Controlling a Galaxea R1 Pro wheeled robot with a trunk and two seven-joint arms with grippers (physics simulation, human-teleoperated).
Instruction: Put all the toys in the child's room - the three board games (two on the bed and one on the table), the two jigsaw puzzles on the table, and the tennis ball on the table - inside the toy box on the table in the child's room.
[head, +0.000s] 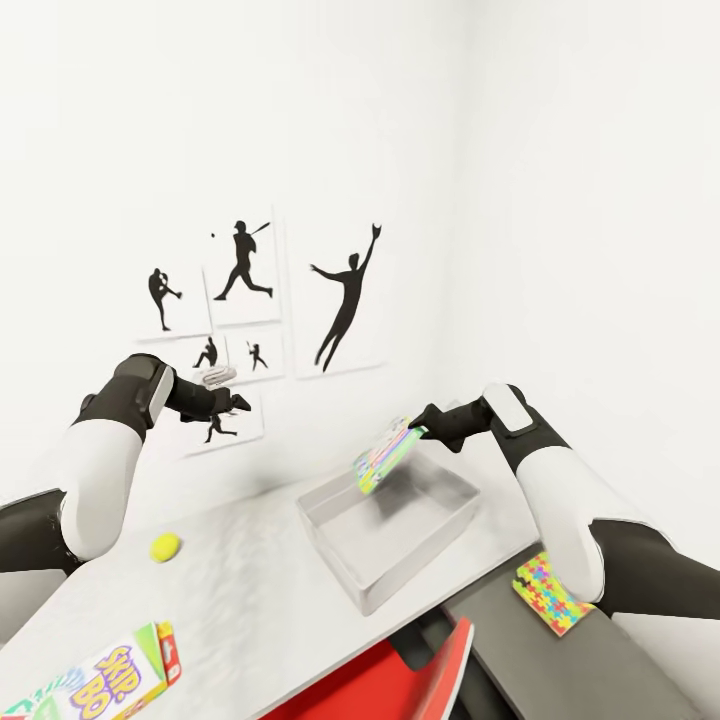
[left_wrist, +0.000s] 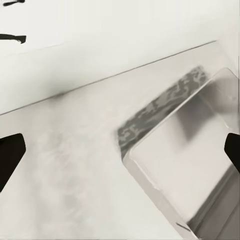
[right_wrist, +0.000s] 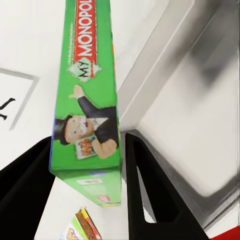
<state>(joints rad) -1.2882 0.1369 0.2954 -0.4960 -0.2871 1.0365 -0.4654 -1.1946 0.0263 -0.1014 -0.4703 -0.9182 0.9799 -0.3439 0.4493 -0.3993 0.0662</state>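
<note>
The pale green multicoloured Monopoly board game box (head: 385, 455), a flat printed carton, hangs tilted in the air above the far part of the shallow light grey rectangular toy box (head: 330, 553), clear of its floor and walls. The right gripper (head: 418, 432) pinches it by one edge; in the right wrist view the two black fingers (right_wrist: 145, 190) press on either side of the green box (right_wrist: 90, 100), with the tray's pale wall (right_wrist: 150, 75) below. The toy box sits on the long light grey-white table (head: 250, 600), towards the wall. On the same top, well to the left of the tray, lies the small yellow-green tennis ball (head: 166, 546), and at the near-left edge the white, green and red SKIP-BO board game box (head: 110, 680). A thin jigsaw puzzle mat of bright interlocking pieces (head: 548, 595) rests on the lower dark grey side unit (head: 560, 660) to the right, partly hidden by the right arm. The left gripper (head: 235, 402) hovers raised over the table's left part, fingers spread and holding nothing; in the left wrist view its dark fingertips (left_wrist: 10, 155) stand wide apart, with the tray (left_wrist: 135, 160) beneath. Black silhouette sports pictures (head: 345, 300) hang on the white wall behind.
</note>
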